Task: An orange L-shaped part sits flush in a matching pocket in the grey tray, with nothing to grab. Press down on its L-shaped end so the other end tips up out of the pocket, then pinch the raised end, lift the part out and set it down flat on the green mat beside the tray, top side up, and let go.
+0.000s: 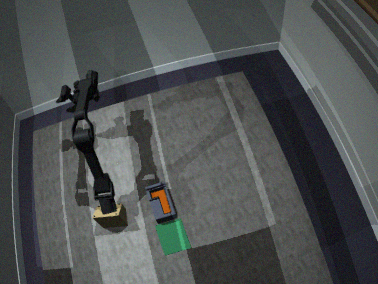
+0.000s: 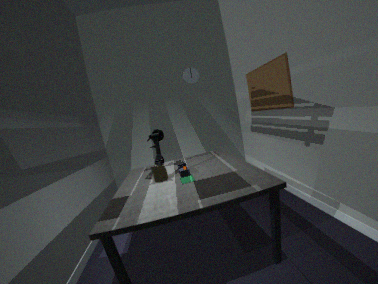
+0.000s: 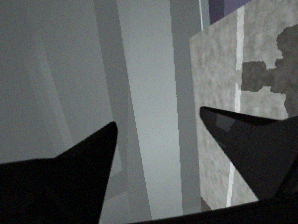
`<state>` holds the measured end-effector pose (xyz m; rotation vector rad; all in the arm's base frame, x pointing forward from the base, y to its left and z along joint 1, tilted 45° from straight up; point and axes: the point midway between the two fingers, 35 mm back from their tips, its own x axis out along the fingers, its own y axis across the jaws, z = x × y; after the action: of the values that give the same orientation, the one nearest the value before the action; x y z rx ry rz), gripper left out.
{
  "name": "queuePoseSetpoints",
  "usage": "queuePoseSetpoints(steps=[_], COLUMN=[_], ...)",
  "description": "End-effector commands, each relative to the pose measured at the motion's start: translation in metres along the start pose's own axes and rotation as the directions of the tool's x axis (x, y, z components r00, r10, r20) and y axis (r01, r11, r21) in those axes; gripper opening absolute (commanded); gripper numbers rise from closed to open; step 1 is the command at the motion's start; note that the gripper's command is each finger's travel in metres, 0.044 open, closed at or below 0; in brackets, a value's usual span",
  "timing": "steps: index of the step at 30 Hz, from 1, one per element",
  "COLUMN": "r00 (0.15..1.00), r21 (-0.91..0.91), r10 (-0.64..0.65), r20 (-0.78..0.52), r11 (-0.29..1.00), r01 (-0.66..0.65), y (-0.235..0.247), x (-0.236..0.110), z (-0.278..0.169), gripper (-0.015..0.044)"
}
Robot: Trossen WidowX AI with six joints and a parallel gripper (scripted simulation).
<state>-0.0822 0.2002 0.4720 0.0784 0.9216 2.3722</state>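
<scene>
Black arm (image 1: 89,150) stands on a tan base (image 1: 119,216) at the left of the table (image 1: 210,150), reaching up and away toward the far wall. Its gripper (image 1: 77,92) sits high at the far left, well apart from everything else, jaws spread wide with nothing between them; the wrist view shows only wall and table edge past the two dark fingers. Right of the base lies the grey tray (image 1: 165,210), the orange part (image 1: 159,196) flush in its pocket. Touching the tray's near end is the green mat (image 1: 172,237).
</scene>
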Motion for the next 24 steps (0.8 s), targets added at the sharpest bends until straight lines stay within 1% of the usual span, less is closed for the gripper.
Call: queuePoseSetpoints(steps=[1, 5, 8, 9, 13, 17, 20, 22, 24], r00=[1.0, 0.996, 0.988, 0.985, 0.967, 0.907, 0.875, 0.846, 0.798], r21=[0.001, 0.048, 0.022, 0.032, 0.056, 0.081, 0.131, 0.177, 0.238], r10=[-0.009, -0.088, -0.144, -0.16, -0.239, -0.398, -0.463, -0.513, -0.584], r20=[0.003, 0.033, 0.06, 0.065, 0.086, 0.136, 0.142, 0.147, 0.151], r11=[1.0, 0.995, 0.99, 0.987, 0.97, 0.917, 0.885, 0.855, 0.805], r01=[0.009, 0.086, 0.143, 0.158, 0.235, 0.39, 0.447, 0.488, 0.544], y=[-0.003, -0.028, -0.039, -0.042, -0.069, -0.115, -0.132, -0.151, -0.176], x=[0.0, -0.005, -0.01, -0.01, -0.02, -0.047, -0.06, -0.074, -0.097], z=[0.001, 0.006, 0.009, 0.009, 0.011, 0.015, 0.012, 0.009, 0.002], gripper=[0.0374, 0.0269, 0.019, 0.018, 0.018, 0.018, 0.018, 0.018, 0.018])
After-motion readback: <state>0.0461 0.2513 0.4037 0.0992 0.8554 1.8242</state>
